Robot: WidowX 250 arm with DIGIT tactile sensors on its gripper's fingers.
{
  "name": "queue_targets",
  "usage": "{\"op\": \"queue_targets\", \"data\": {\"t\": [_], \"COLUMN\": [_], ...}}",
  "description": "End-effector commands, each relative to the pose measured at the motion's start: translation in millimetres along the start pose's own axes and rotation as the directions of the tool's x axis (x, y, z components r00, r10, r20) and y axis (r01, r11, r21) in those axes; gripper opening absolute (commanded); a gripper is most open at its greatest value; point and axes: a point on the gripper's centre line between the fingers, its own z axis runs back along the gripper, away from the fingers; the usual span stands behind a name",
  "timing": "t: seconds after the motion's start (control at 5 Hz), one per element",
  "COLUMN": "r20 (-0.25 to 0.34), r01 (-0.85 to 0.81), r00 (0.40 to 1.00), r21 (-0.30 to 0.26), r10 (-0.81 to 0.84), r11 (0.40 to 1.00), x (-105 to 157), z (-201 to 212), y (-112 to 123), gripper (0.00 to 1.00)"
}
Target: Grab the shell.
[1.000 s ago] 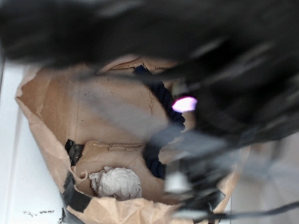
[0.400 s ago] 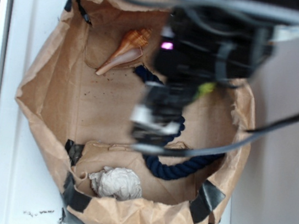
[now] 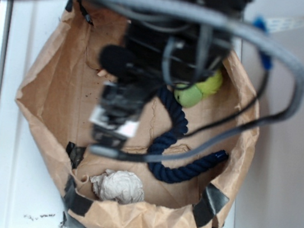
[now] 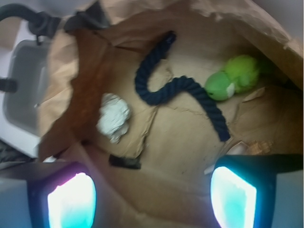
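In the wrist view only a small part of the shell (image 4: pixel 252 147) shows, an orange-tan and pale sliver on the paper bag's floor just above my right fingertip (image 4: pixel 233 195). The arm hides the shell in the exterior view. My gripper (image 4: pixel 152 195) is open, its two glowing pads wide apart with only bare brown paper between them. From outside, the gripper (image 3: pixel 114 121) hangs blurred over the bag's upper left part.
The open brown paper bag (image 3: pixel 40 104) also holds a dark blue rope (image 3: pixel 175 130), a green fuzzy ball (image 3: pixel 200 89) and a whitish crumpled ball (image 3: pixel 119 186). Black tape patches (image 3: pixel 212 204) mark the bag's rim. Grey cables (image 3: pixel 226 25) cross above.
The arm has moved left and up across the bag, now covering the shell and uncovering the green ball. The bag's contents have not moved.
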Motion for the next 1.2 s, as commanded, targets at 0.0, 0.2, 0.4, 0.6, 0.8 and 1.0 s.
{"op": "queue_targets", "data": {"t": [0.0, 0.2, 0.4, 0.6, 0.8, 1.0], "r20": [0.035, 0.035, 0.04, 0.116, 0.153, 0.198], "r01": [0.0, 0.0, -0.024, -0.043, -0.189, -0.267], "r00": [0.999, 0.999, 0.999, 0.993, 0.972, 0.948], "r21": [0.023, 0.023, 0.02, 0.05, 0.04, 0.07], "r10": [-0.001, -0.001, 0.024, 0.037, 0.181, 0.249], "r11": [1.0, 1.0, 0.999, 0.998, 0.981, 0.961], "x": [3.7, 3.7, 0.3, -2.9, 3.3, 1.5], "z": [18.4, 18.4, 5.8, -9.3, -28.6, -41.0], "y": [-8.5, -8.5, -3.7, 4.2, 20.0, 26.9], "gripper": [1.0, 1.0, 1.0, 1.0, 1.0, 1.0]}}
